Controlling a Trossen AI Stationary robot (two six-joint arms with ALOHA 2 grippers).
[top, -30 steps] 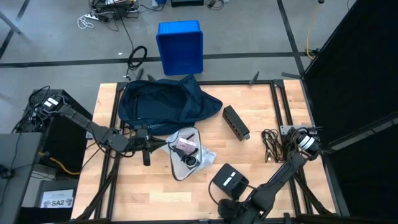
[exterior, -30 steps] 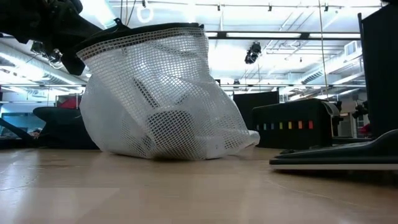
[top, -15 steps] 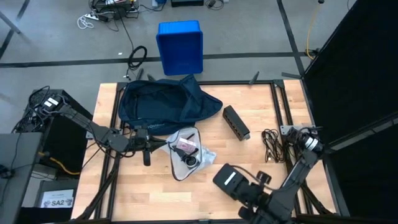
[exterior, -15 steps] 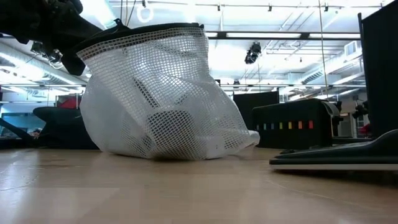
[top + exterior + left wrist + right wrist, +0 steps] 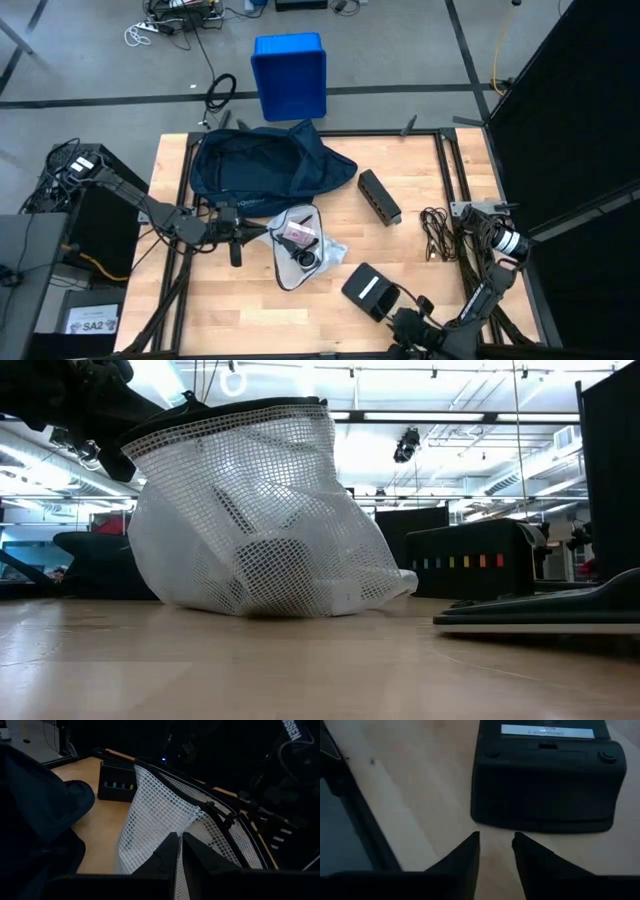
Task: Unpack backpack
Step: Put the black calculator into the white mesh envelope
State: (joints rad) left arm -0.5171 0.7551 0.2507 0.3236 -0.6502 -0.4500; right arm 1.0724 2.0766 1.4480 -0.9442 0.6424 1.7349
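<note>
Near the table's front edge, right pincer [image 5: 410,322], farther back than before.

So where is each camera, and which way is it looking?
High view: above the table, looking straight down; shows both arms, the backpack and mesh bag.
Low view: at table height, looking level across; the mesh bag fills it, a dark arm part top left.
Left wrist view: on the left arm, its pincer shut on the mesh bag.
Right wrist view: on the right arm, its pincer open before a black case.
Shared: the mesh bag.
</note>
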